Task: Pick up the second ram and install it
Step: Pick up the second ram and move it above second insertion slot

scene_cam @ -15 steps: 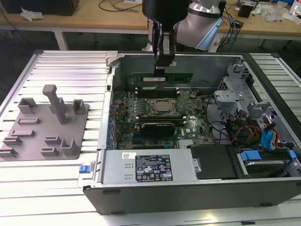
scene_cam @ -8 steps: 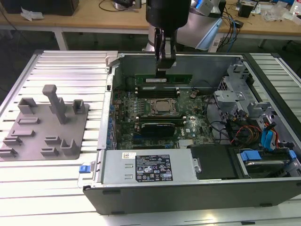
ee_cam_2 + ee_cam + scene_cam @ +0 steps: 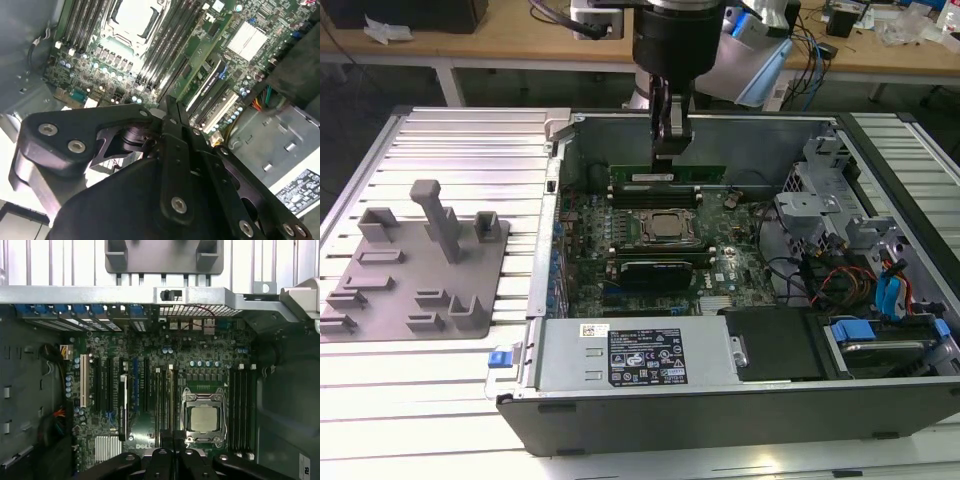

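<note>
The green memory stick [image 3: 700, 172] stands on edge just beyond the processor socket [image 3: 668, 228], its length running across the exterior view. My gripper [image 3: 670, 150] sits directly above its middle with the fingers closed together. I cannot tell whether they pinch it.

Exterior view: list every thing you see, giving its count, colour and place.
case: 1, dark grey, on the table
table: 1, white, slatted
plate: 1, grey, exterior view's left
motherboard: 1, green, inside the case
CPU socket: 1, silver, mid-board
card: 1, black, socket's near side
power supply: 1, silver, case's near edge
ram: 1, green, beyond the socket
gripper: 1, black, above the board, jaws shut on the ram
</note>
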Controlling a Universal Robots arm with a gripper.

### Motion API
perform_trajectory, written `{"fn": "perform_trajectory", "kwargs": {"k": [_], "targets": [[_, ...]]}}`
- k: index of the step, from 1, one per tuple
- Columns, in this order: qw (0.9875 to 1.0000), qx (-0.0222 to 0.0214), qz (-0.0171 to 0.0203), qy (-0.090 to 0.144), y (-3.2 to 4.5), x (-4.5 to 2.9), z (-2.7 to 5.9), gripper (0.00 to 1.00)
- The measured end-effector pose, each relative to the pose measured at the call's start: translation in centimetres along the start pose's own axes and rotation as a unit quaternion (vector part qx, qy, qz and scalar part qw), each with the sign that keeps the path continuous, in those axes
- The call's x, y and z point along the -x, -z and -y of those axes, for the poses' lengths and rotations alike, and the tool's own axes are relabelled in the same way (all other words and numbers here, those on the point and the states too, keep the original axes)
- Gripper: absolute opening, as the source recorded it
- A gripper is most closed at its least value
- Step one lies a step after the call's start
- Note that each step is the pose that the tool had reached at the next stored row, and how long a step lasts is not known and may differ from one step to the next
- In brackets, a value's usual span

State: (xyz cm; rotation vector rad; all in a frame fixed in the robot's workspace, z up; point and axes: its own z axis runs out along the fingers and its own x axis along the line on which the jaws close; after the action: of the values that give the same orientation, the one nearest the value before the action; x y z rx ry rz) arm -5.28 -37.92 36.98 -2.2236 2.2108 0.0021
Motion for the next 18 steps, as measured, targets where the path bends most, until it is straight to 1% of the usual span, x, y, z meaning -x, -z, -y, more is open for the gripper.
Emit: {"fn": "perform_trajectory", "kwargs": {"k": [1,4,5,11,16,18], "targets": [[1.0,0.0,0.0001,0.0,-0.21,0.08,0.03,0.09],[1.0,0.0,0.0,0.0,-1.41,0.32,0.12,0.09],[1.0,0.0,0.0,0.0,-1.94,0.37,0.13,0.09],[1.0,0.0,0.0,0.0,-3.26,0.41,0.21,0.09],[1.0,0.0,-0.0001,0.0,-4.94,0.41,0.43,0.09],[1.0,0.0,-0.0001,0.0,-5.29,0.4,0.43,0.09]]}}
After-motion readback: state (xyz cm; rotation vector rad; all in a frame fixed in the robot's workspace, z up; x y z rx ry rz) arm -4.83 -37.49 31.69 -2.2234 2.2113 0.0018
